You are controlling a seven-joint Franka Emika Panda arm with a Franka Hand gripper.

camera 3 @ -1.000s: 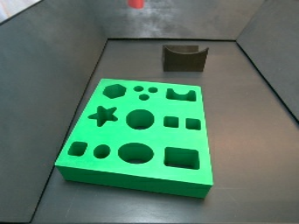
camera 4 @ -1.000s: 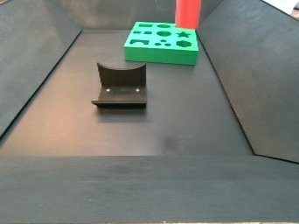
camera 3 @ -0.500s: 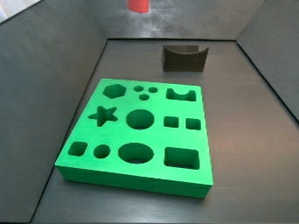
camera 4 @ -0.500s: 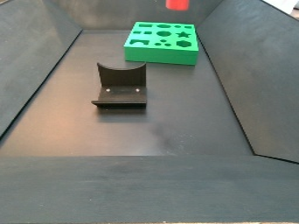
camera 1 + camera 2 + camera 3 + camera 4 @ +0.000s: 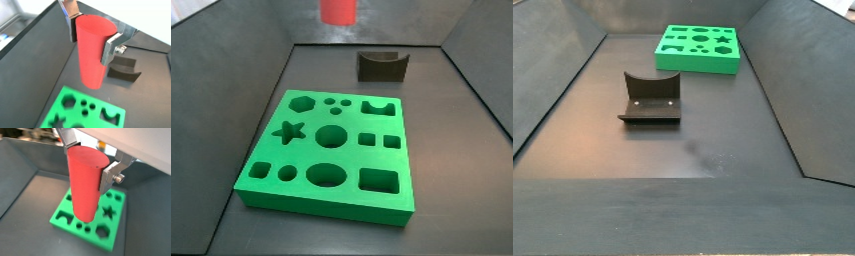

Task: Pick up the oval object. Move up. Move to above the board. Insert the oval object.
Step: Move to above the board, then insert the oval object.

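My gripper (image 5: 89,47) is shut on the oval object (image 5: 91,57), a tall smooth red peg that hangs upright between the silver fingers (image 5: 111,47). It shows the same way in both wrist views (image 5: 87,183). The green board (image 5: 110,223) with its shaped holes lies far below the peg, partly hidden behind it. In a side view only the peg's lower end (image 5: 338,10) shows at the top edge, high over the far end of the board (image 5: 331,150). In a side view (image 5: 700,48) the board lies at the far end of the floor; peg and gripper are out of frame.
The dark fixture (image 5: 381,65) stands on the floor beyond the board's far end; it also shows in a side view (image 5: 651,100) and in a wrist view (image 5: 125,70). Grey sloping walls (image 5: 225,70) enclose the dark floor.
The peg has moved mostly sideways: it left the top of one side view and looms larger at the top edge of the other. Board and fixture have not moved.
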